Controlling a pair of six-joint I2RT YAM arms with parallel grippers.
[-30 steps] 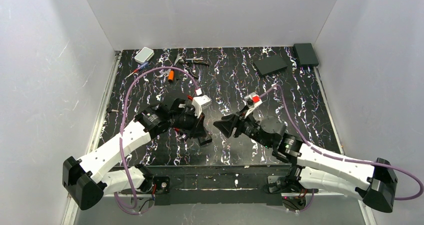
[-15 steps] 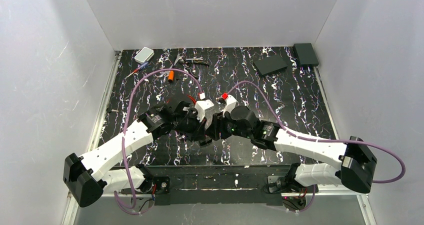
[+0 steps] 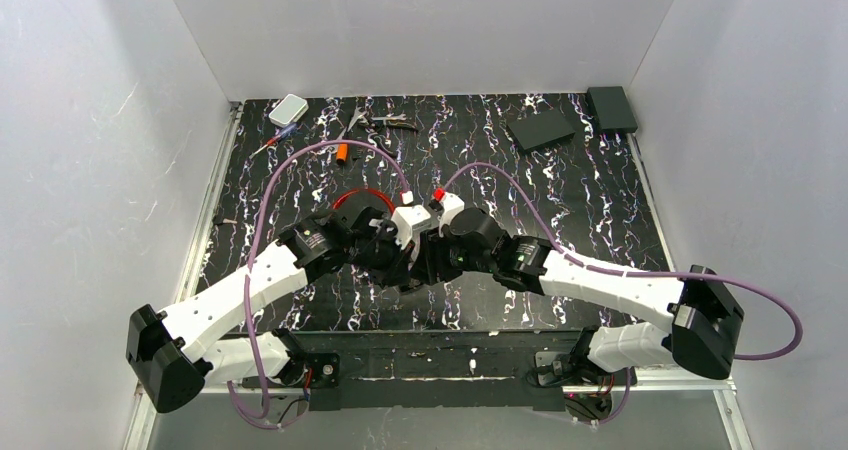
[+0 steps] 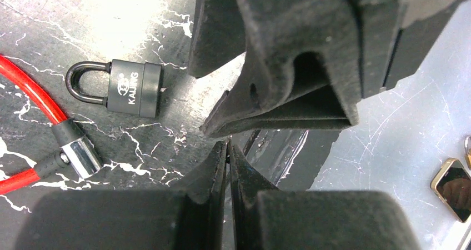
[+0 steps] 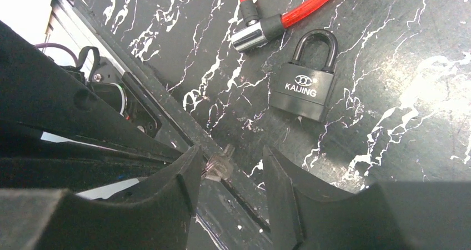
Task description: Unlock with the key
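Above the padlock (image 5: 302, 91), the left hand (image 4: 228, 150) is pinched fully closed, and the right hand (image 5: 230, 154) stands half-wide around a small pale piece (image 5: 218, 164); whether that is the key I cannot tell. If the right hand closes off-centre, the piece could twist free and drop to the bench (image 5: 389, 50). The padlock lies flat, shackle seated, reading "KAIJING" under a logo; just beyond it runs a red cable (image 5: 300, 8).
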